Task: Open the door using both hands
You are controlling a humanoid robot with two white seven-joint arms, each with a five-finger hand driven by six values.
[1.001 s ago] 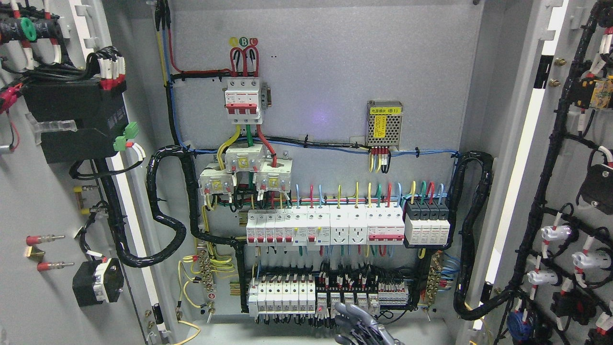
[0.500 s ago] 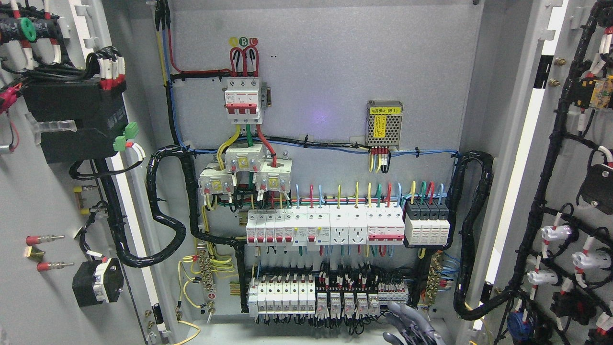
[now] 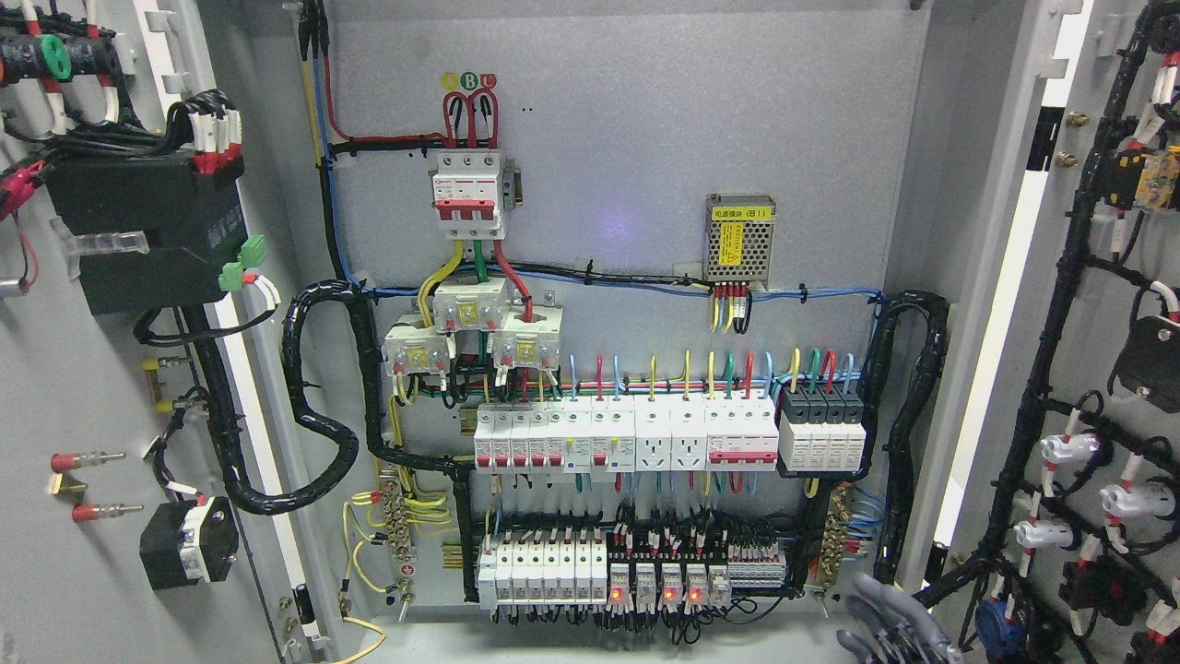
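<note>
The grey electrical cabinet stands with both doors swung wide. The left door (image 3: 83,387) shows its inner face with a black module and wiring. The right door (image 3: 1097,304) shows its inner face with black cable looms and white lamp backs. My right hand (image 3: 890,625), with grey fingers, pokes up at the bottom edge by the cabinet's lower right corner, next to the right door's inner edge (image 3: 968,443). Its fingers are spread loosely and hold nothing. My left hand is out of view.
Inside, the back panel (image 3: 627,148) carries a red-white main breaker (image 3: 470,189), a row of white breakers and sockets (image 3: 627,438), and relays (image 3: 664,583) with red lights. A thick black cable loop (image 3: 908,461) hangs just above my right hand.
My right hand has slid to the right along the cabinet's bottom, from under the relays to the lower right corner. Red lights on the relays now glow.
</note>
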